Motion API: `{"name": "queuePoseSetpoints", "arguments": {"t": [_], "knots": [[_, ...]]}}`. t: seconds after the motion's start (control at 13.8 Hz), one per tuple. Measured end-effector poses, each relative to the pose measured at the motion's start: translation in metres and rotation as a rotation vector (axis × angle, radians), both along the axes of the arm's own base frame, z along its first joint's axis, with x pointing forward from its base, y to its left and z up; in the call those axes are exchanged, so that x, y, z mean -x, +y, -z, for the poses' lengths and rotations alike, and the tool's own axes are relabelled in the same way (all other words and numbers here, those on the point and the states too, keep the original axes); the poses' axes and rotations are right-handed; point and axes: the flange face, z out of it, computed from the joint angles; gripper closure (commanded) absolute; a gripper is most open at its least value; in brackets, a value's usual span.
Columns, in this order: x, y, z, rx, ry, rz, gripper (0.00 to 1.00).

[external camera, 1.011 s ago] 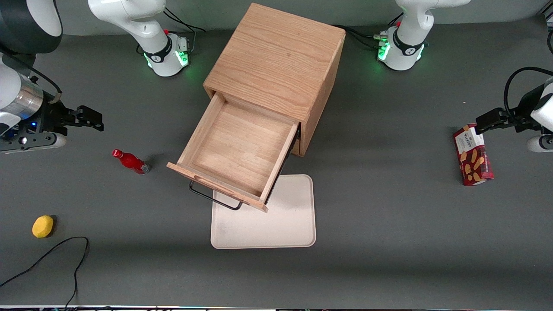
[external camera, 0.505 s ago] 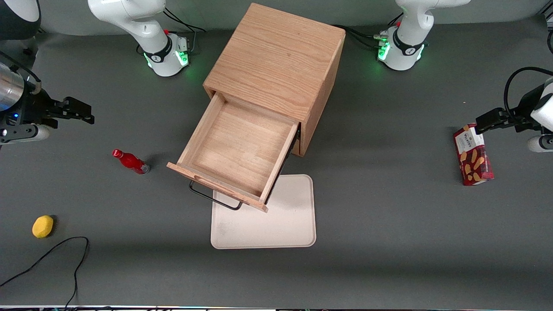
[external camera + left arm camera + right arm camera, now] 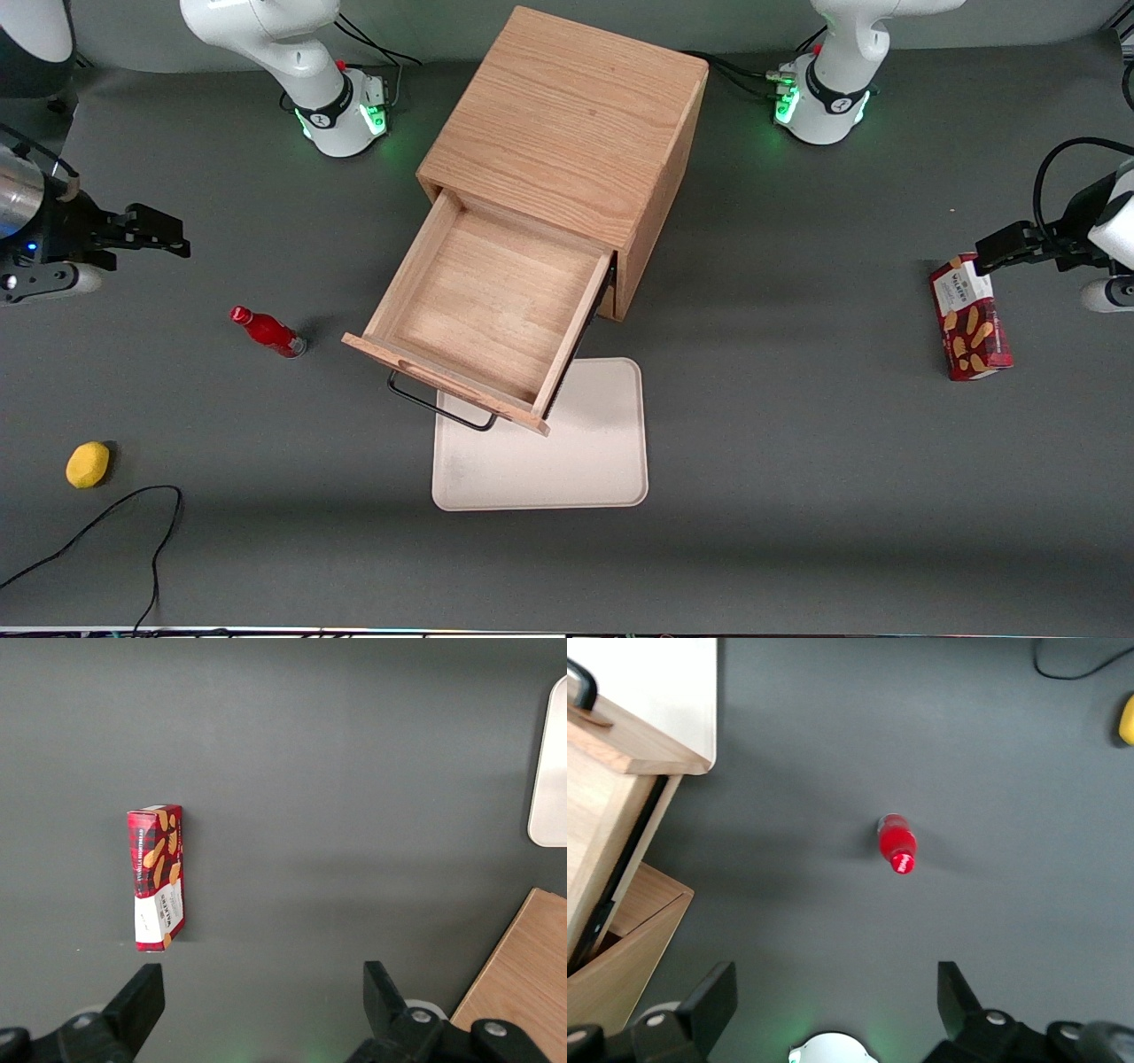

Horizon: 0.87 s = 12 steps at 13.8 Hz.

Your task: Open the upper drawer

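Since the earlier frames the gripper (image 3: 168,239) has been drawn away from the cabinet toward the working arm's end of the table, and it is now held above bare table, well apart from the drawer; nothing else has been shifted. Its jaws are spread apart and hold nothing.

The grey table (image 3: 797,443) is the largest thing seen. On it stands the oak cabinet (image 3: 567,115), and the upper drawer (image 3: 487,301) is pulled far out of it toward the front camera, its wooden bottom exposed and bare. The black bar handle (image 3: 438,409) is fixed to the drawer's front panel. A cream tray (image 3: 576,461) lies flat on the table, partly under the drawer's front. A red biscuit box (image 3: 970,323) lies toward the parked arm's end. A small red bottle (image 3: 266,331) stands between the gripper and the drawer, nearer the front camera than the gripper. A yellow lemon (image 3: 88,464) lies nearer the camera still, just beside a black cable (image 3: 133,505).
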Motion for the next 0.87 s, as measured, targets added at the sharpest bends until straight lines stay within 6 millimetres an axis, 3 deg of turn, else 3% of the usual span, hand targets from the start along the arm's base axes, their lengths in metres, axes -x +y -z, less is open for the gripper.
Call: {"name": "queuePoseSetpoints", "arguments": {"t": [0.29, 0.87], "knots": [[0.000, -0.033, -0.006, -0.010, -0.013, 0.045, 0.00], [-0.002, -0.012, -0.009, -0.018, -0.019, 0.022, 0.00]]}}
